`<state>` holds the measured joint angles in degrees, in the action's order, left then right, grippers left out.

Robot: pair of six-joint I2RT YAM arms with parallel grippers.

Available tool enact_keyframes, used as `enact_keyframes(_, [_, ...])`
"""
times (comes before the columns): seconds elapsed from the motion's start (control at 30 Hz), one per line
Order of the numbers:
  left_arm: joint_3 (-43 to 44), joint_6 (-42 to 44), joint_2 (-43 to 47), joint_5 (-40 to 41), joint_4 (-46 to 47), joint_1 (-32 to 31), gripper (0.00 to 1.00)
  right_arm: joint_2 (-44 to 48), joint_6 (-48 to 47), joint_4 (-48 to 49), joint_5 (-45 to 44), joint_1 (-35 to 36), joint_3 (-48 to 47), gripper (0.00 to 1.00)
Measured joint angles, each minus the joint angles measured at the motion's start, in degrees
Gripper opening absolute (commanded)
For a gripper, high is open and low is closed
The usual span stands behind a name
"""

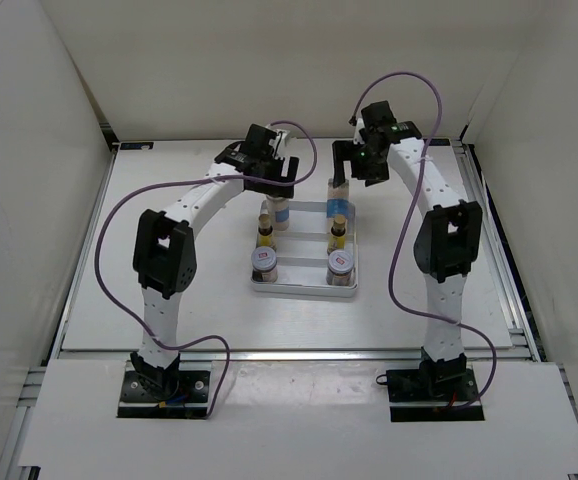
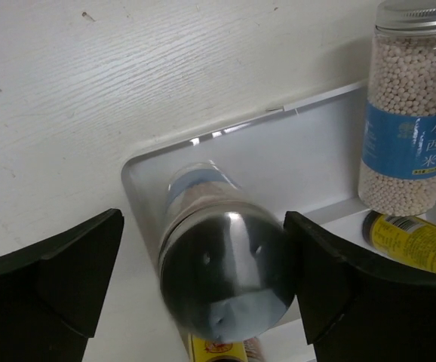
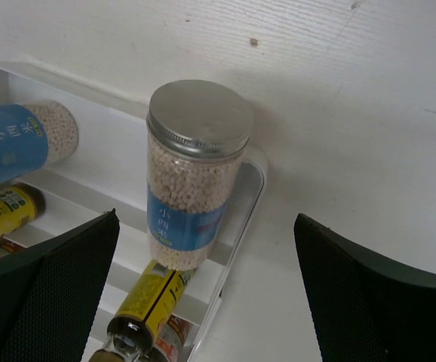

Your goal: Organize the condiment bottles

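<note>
Six condiment bottles stand in the white tray (image 1: 304,289) in two columns. The tall white bottles (image 1: 278,213) (image 1: 339,203) are at the back, the slim yellow ones (image 1: 266,237) (image 1: 337,236) in the middle, and the squat jars (image 1: 265,262) (image 1: 340,265) in front. My left gripper (image 1: 273,183) is open just above the left tall bottle. In the left wrist view its fingers (image 2: 67,264) straddle that bottle's silver cap (image 2: 225,275), and the right finger is close against it. My right gripper (image 1: 355,166) is open and empty above the right tall bottle (image 3: 195,181).
The tray has raised dividers (image 2: 339,207) between its rows. White walls enclose the table on three sides. Purple cables loop from both arms. Bare white table (image 3: 354,113) lies behind and beside the tray.
</note>
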<state>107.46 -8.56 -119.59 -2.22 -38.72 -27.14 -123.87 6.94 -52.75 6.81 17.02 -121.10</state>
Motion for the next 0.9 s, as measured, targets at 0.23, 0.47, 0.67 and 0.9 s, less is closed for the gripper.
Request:
enact_keyframes(0.23, [0.9, -0.2, 0.0, 2.2, -1.4, -0.1, 1.0, -4.1, -0.7, -0.7, 0.8, -0.1, -3.8, 0.98])
enact_keyframes(0.47, [-2.0, 0.7, 6.9, 8.8, -4.4, 0.3, 1.0, -8.0, -1.2, -1.0, 2.8, -0.1, -7.1, 0.91])
enact_keyframes(0.67, [-8.9, 1.1, 23.8, 9.6, -5.2, 7.0, 1.0, -11.1, -1.4, -0.9, 5.0, -0.1, -7.5, 0.86])
enact_keyframes(0.9, [-10.7, 0.7, 30.4, 8.7, -4.6, 12.2, 1.0, -11.6, -1.4, 0.4, 7.0, -0.1, -7.5, 0.57])
